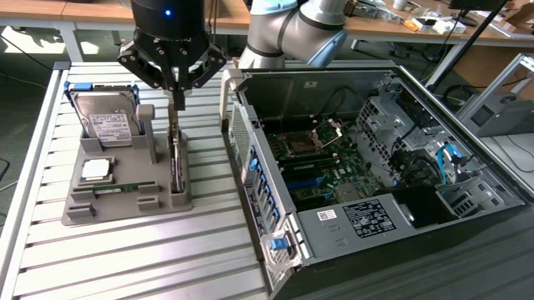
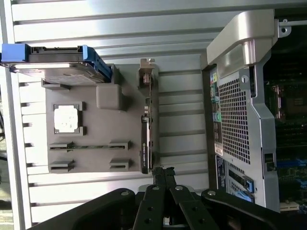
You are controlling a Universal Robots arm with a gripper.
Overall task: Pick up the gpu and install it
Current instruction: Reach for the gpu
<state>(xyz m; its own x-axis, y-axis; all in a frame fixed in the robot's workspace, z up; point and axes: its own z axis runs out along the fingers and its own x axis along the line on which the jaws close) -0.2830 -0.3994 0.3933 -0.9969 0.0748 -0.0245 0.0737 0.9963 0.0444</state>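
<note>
We see the claw [image 1: 177, 104] clenched on nothing, fingers pressed together, hanging just above the upper edge of the gpu [image 1: 176, 156]. The gpu stands on edge in a slot along the side of the grey fixture [image 1: 125, 211] that faces the open computer case [image 1: 334, 87]. A strip of bare counter [image 1: 150, 262] separates the fixture from the case wall, and the case's perforated rear panel rises higher than the card. On the gpu's other side a grey post of the fixture stands close by. Beyond it the hard drive [image 1: 107, 122] leans in its blue-edged cradle, with the processor chip [image 1: 96, 169] lying flat and the green memory stick [image 1: 125, 187] standing on edge nearer the exterior view's left.

The counter is ribbed aluminium, with open slats all around the fixture. Wooden desks with small parts run behind it.

The exterior view gives us the case interior, with motherboard, cables and power supply label. The wrist view gives us the card's length from above, its metal end bracket [image 2: 146, 72] at the far end, and the closed fingertips just beside its near end
</note>
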